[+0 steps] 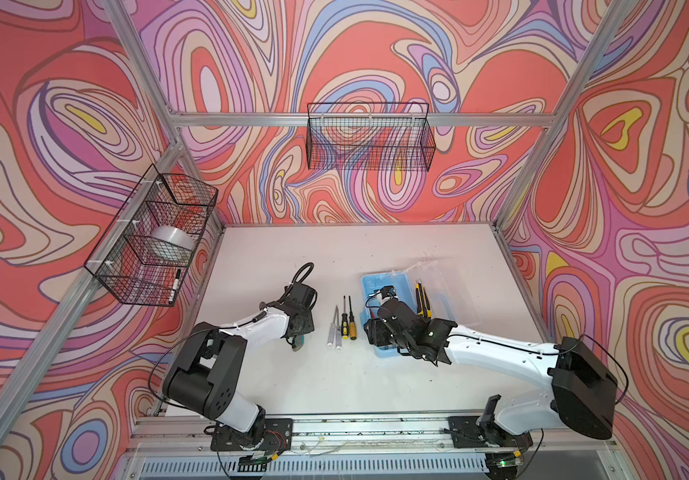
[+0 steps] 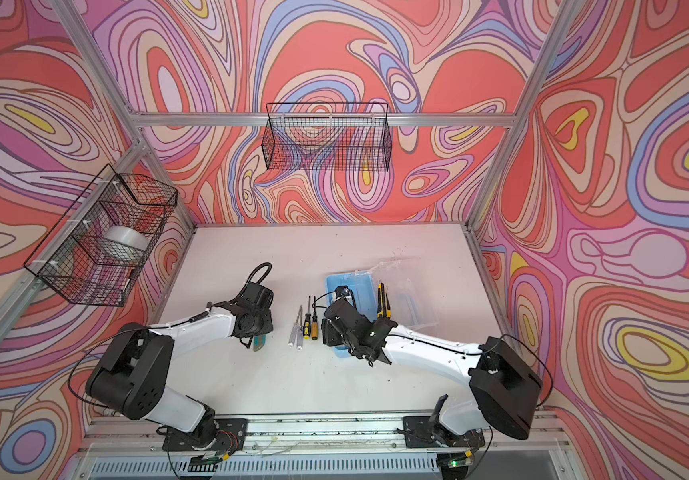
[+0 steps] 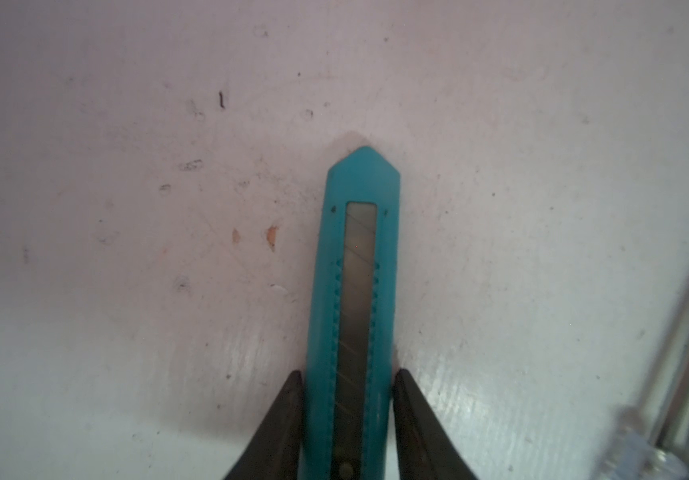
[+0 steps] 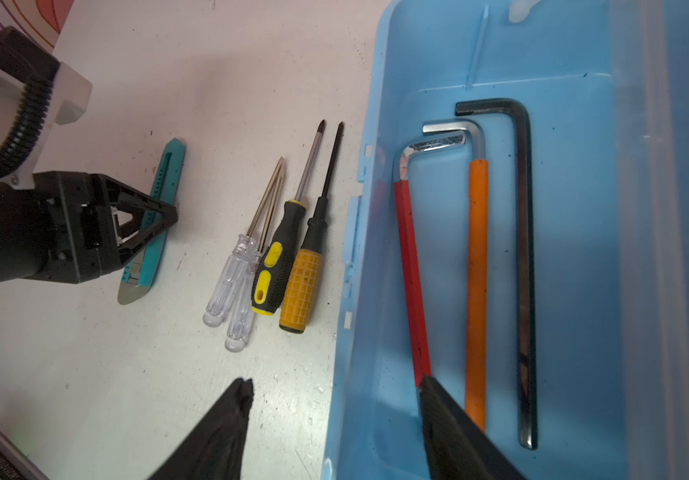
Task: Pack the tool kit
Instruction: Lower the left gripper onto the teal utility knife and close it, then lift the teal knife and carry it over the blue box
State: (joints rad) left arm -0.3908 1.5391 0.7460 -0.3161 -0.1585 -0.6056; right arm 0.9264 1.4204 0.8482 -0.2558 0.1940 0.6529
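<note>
The tool kit (image 4: 575, 174) is a light-blue box, open, with its clear lid (image 1: 452, 286) folded to the right. Inside lie a red hex key (image 4: 411, 270), an orange one (image 4: 477, 270) and a black one (image 4: 525, 270). My right gripper (image 4: 334, 381) is open astride the box's left wall, one finger by the red key. Several screwdrivers (image 4: 276, 257) lie left of the box. My left gripper (image 3: 349, 373) is closing on a teal utility knife (image 3: 359, 257) lying flat on the table, seen in both top views (image 1: 297, 343) (image 2: 259, 343).
Yellow-and-black utility knives (image 1: 420, 297) lie between box and lid. A black wire basket (image 1: 369, 137) hangs on the back wall. Another wire basket (image 1: 126, 266) on the left holds a tape roll (image 1: 170, 241) and a marker (image 1: 176, 284). Aluminium frame posts edge the white table (image 1: 334, 257).
</note>
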